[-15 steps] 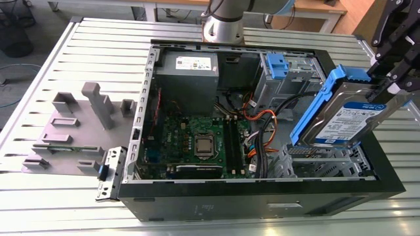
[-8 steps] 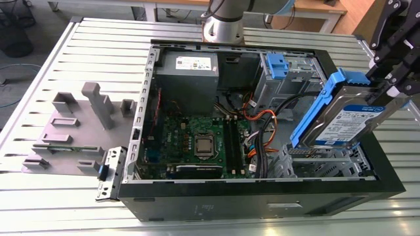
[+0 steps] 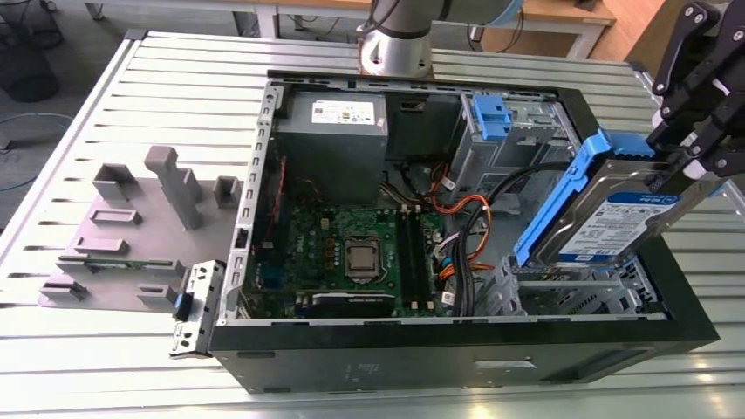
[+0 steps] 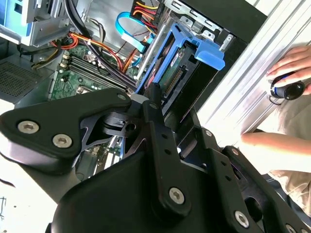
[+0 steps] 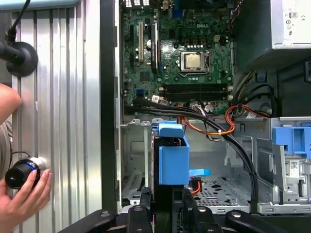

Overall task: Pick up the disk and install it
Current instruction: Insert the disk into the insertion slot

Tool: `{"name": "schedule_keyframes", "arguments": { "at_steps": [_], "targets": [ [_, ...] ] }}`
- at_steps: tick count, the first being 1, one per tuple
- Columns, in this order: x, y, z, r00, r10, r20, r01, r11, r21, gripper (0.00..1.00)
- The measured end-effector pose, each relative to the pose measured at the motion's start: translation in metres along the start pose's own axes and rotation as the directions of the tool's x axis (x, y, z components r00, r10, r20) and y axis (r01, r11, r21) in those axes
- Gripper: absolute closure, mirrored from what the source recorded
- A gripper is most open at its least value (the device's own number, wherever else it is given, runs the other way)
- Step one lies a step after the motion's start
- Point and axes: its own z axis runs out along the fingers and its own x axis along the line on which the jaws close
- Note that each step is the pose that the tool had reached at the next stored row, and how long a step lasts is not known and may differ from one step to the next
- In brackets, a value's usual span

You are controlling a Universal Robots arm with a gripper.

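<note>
- Got the disk (image 3: 617, 214) clamped in the gripper (image 3: 689, 166), closed down to the drive's thickness and pinching its upper end.
- Hanging straight off the tool's tip, tilted, label face turned toward the exterior view, with the blue side rail (image 3: 557, 196) running down the edge that faces into the case.
- Poised over the open computer case (image 3: 466, 349), right above the drive cage (image 3: 577, 292) in its corner. Lower end near the cage, not seated in it.
- Looking down the tool in the first wrist view: blue rail end-on just past the tip, perforated cage floor (image 5: 218, 189) beyond it.
- Running close beside the drive, a bundle of black and orange cables (image 5: 218, 128), a little farther out from the tool.
- Farther out again, past the cables, the green motherboard (image 5: 180, 53) flat on the case bottom and the grey power supply (image 5: 291, 24) off in the far corner.
- Off to one side of the tool, a separate blue latch piece (image 5: 291, 141) on the neighbouring bay.
- Outside the case wall, well clear of the gripper, a person's hand (image 5: 24, 194) wrapped on a black knob (image 5: 20, 175) on the slatted table (image 5: 63, 97).
- Well apart from the tool, across the case, a grey fixture block (image 3: 140, 218) lying on that same table.
</note>
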Motion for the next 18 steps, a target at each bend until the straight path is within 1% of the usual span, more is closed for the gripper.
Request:
{"name": "schedule_keyframes", "arguments": {
  "at_steps": [3, 10, 18],
  "targets": [
    [0.0001, -0.0001, 0.0022, 1.0000, -0.001, -0.0001, 0.001, 1.0000, 0.0000, 0.65],
    [0.0001, -0.0001, 0.0026, 1.0000, -0.001, 0.0000, 0.001, 1.0000, 0.0000, 0.65],
    [0.0001, -0.0002, 0.0076, 1.0000, -0.001, -0.0003, 0.001, 1.0000, 0.0000, 0.65]
  ]
}}
